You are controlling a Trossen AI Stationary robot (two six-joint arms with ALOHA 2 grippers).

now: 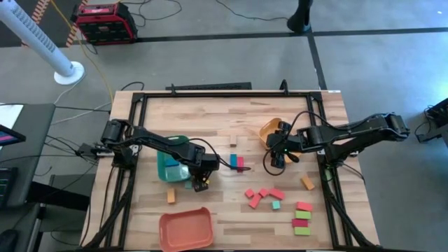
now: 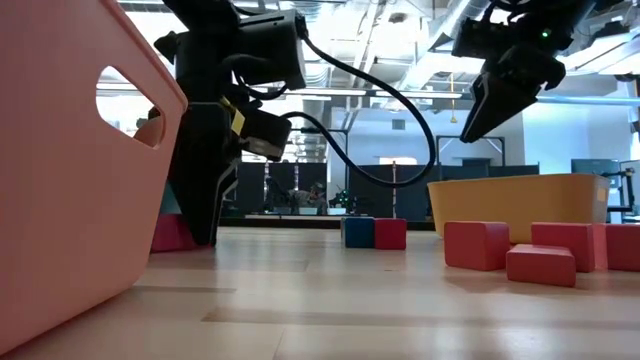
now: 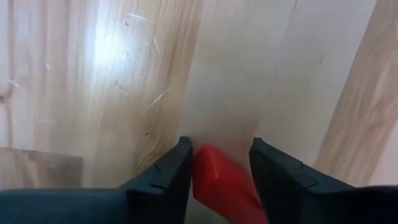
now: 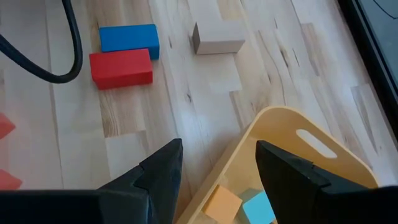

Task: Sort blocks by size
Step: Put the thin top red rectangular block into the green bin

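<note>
A: Where is the left gripper (image 1: pixel 201 183)?

B: Low at the table, just to the right of the teal-green plastic tray (image 1: pixel 170 168). A small red wooden block (image 3: pixel 225 186) sits between its fingers (image 3: pixel 163 179) — one finger touches the block, the other looks a sliver apart, so I cannot tell whether it is pinched yet.

A: And the right gripper (image 4: pixel 217 165)?

B: Raised above the rim of the yellow-orange plastic tray (image 4: pixel 292 140), fingers spread, nothing between them. That tray holds a small orange cube (image 4: pixel 222 204) and a light blue cube (image 4: pixel 258 208).

A: The other blocks?

B: A blue bar (image 4: pixel 129 38) and a red bar (image 4: pixel 121 68) lie side by side, touching, mid-table. Red pieces (image 1: pixel 262 196) are scattered toward the front — beside them a green-and-pink stack (image 1: pixel 302 218). An orange block (image 1: pixel 170 195) lies near the salmon-red plastic tray (image 1: pixel 186 229).
</note>
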